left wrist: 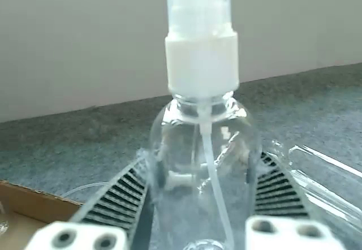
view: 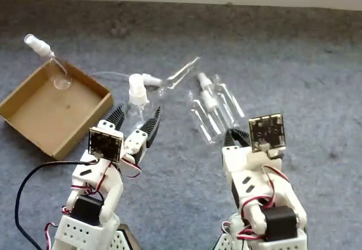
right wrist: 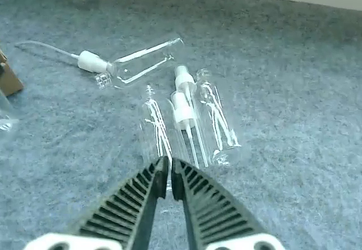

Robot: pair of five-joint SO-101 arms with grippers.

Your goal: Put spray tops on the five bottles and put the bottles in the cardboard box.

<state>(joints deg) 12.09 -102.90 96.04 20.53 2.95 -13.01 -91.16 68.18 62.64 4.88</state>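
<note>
Where the left arm stood: the held bottle (left wrist: 201,148) was clasped upright between the left fingers (left wrist: 121,199), which were pressed to both sides of its clear body.
Spray top: a white spray top (left wrist: 201,52) was seated on the neck, with its dip tube running down inside. Whether it was screwed home could not be told.
Cardboard box: the cardboard box (view: 34,123) was set open on the tabletop (view: 317,91), with its near corner just beside the left fingers. A capped bottle (view: 58,69) was leant in its far corner.
Deciding relation: the box lay to the left of the held bottle, on the left arm's own side and well apart from the right arm. The bottle's long axis was vertical, so a sideways carry over the box wall, followed by a lowering, was judged to be needed.
Right fingers: the right fingers (right wrist: 136,205) were closed on nothing, and were held just short of the bottle pair.
Bottle pair: the bottle pair (right wrist: 215,120) was laid side by side, with long axes running away from the right arm. Two loose tops (right wrist: 182,106) were lodged between them.
Fifth bottle: the fifth bottle (right wrist: 144,63) was lying farther off, with a detached top (right wrist: 90,62) at its mouth.
Progress: one bottle was judged boxed, one ready for boxing, and three left uncapped.
</note>
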